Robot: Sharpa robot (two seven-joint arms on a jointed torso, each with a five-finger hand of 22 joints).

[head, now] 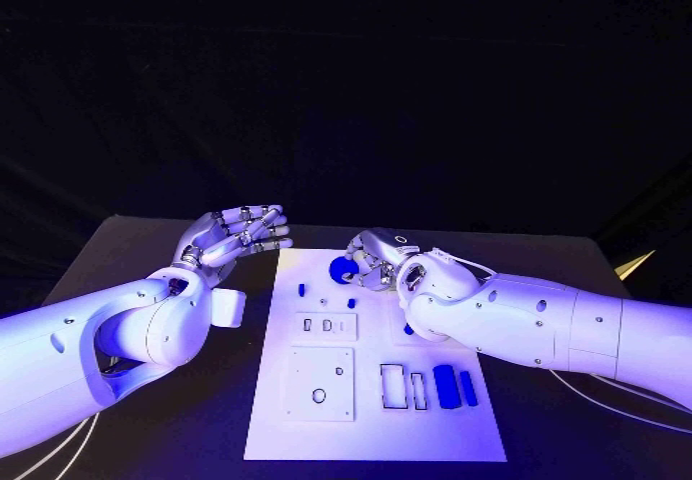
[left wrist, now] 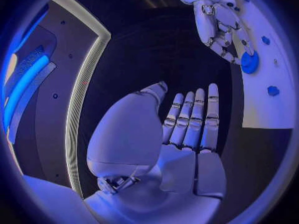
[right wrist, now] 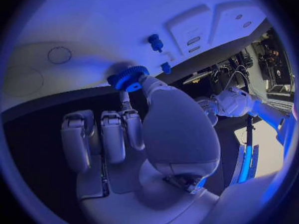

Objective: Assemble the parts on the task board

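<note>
1. Right hand [head: 378, 262] reaches over the far end of the task board [head: 289, 425]; its thumb and a finger pinch a blue toothed gear [right wrist: 128, 77] there, while the other fingers [right wrist: 76, 139] are curled in beside it.
2. Left hand [head: 238, 235] hangs above the black table [head: 130, 250] just left of the board's far-left corner — flat, fingers [left wrist: 196, 115] straight and side by side, holding nothing.
3. White and rectangular, the board lies in the middle of the table, running from near to far.
4. On its left half sit 2 raised white plates: a larger square one [head: 322, 383] toward the near end, with a ring mark and a small slot, and a smaller one [head: 327, 325] with 2 slots further away.
5. Toward the near right, 2 upright blue blocks [head: 446, 385] stand beside 2 outlined rectangular slots [head: 392, 387].
6. Near the gear, a small blue peg [right wrist: 155, 42] and a smaller blue piece [right wrist: 166, 67] stand on the board — both apart from the hand.
</note>
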